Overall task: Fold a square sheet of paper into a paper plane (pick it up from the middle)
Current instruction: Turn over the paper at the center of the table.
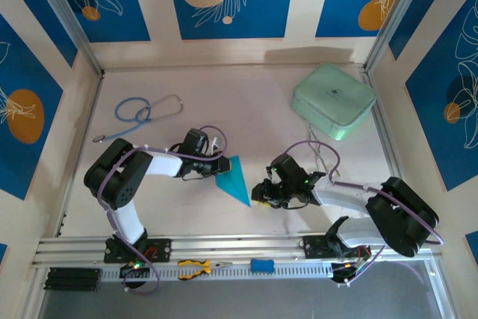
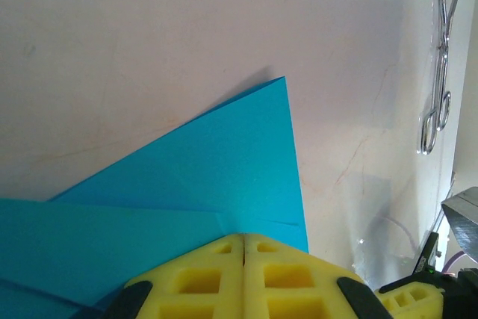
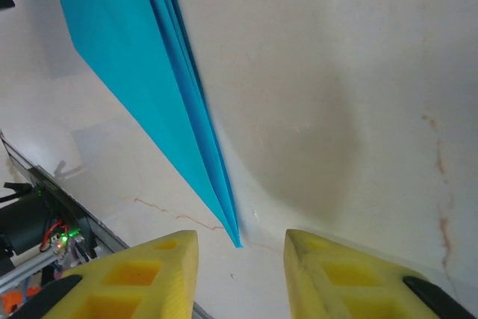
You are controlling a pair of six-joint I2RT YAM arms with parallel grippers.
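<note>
Honestly, folding looks mostly done: the paper plane [image 1: 236, 180] is clamped at its wide end by the left tool [image 2: 244, 259], nose pointed toward 5 o'clock at mid-counter [image 1: 254, 125]. The right tool [image 3: 240, 263] is held apart around the nose; probably only setting down is left.

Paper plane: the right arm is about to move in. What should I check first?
1. Left gripper shut on the paper plane: ok.
2. Right gripper with jaws apart, not pinching the paper: ok.
3. Plane's pointed tip at the mouth of the right gripper's gap: ok.
4. Folded layers meet in one point at the tip: ok.
5. Tip resting on the table: cannot tell.
6. Mint-green case well away from both arms: ok.
</note>
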